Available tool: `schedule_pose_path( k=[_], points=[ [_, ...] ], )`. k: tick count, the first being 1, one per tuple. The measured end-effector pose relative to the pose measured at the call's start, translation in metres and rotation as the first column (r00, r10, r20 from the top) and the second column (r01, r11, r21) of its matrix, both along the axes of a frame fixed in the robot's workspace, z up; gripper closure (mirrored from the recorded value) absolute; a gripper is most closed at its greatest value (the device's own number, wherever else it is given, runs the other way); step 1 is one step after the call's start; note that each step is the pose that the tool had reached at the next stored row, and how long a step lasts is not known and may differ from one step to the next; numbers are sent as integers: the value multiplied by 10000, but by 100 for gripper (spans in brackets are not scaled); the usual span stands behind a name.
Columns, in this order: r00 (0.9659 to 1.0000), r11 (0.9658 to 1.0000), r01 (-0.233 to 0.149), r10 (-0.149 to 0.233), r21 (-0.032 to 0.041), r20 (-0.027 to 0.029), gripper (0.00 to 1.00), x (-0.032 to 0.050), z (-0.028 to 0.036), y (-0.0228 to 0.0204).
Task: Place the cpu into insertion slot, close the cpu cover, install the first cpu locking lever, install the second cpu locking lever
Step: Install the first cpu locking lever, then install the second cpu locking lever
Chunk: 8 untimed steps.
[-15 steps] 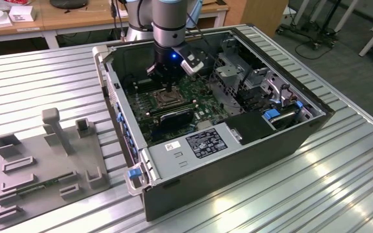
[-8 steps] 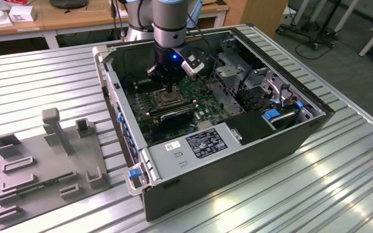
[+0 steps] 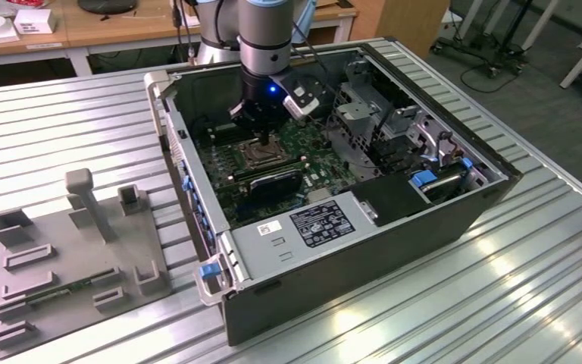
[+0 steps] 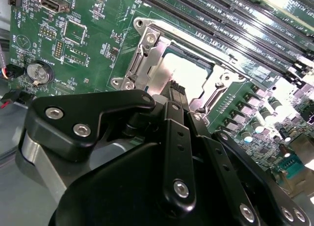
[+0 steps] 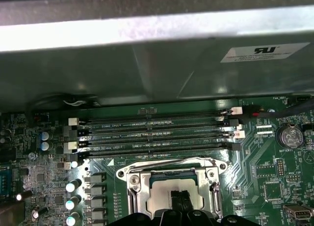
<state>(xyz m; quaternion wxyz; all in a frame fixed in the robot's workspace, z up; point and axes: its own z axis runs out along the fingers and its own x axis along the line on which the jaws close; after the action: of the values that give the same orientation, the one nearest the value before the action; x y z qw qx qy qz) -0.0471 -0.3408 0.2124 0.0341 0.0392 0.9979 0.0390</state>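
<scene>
Ribbed silver metal table (image 3: 533,288), long parallel grooves, shiny. On it an open black computer case (image 3: 372,250), boxy sheet metal, side panel off, blue plastic latches at the near corner. At the exterior view's left, well apart from the case, a flat grey fixture plate (image 3: 69,265) with blocky upright posts and slotted holders, matte plastic look.

Arm (image 3: 266,38), grey-silver cylinder segments, reaches down into the case from the far side; blue light on the wrist. Green motherboard (image 5: 274,187) lies flat on the case floor, glossy, dotted with small silver-topped capacitors and a round coin battery (image 5: 288,136). Four long narrow black memory slots (image 5: 157,135) run parallel just beside the socket, on its far side in the first wrist view.

Insertion slot (image 4: 184,74), square, silvery metal rim with screws at the corners. Cpu cover (image 5: 169,174), thin stamped silvery frame with square window, lies down flat over the socket. Cpu (image 4: 184,81), dull grey flat metal face, sits in the slot, showing through the cover window.

Gripper (image 4: 177,88), matte black linkage bars with hex bolts, hangs directly over the socket; fingers (image 5: 177,196) slim, black, pressed together, tips at the cpu face. Touching or just above, cannot tell.
</scene>
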Motion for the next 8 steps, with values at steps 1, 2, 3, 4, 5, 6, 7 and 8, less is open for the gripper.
schedule_pose_path(
  k=[1, 2, 3, 4, 5, 6, 7, 8],
  points=[
    [10000, 10000, 0, 0, 0, 0, 90, 0, -4, 0],
    [10000, 10000, 0, 0, 0, 0, 90, 0, -4, 0],
    [10000, 10000, 0, 0, 0, 0, 90, 0, -4, 0],
    [10000, 10000, 0, 0, 0, 0, 90, 0, -6, 0],
    [10000, 10000, 0, 0, 0, 0, 90, 0, -6, 0],
    [10000, 10000, 0, 0, 0, -1, 90, 0, -14, -1],
    [10000, 10000, 0, 0, 0, 0, 90, 0, -23, -1],
    [10000, 10000, 0, 0, -1, -1, 90, 0, -23, -1]
  ],
)
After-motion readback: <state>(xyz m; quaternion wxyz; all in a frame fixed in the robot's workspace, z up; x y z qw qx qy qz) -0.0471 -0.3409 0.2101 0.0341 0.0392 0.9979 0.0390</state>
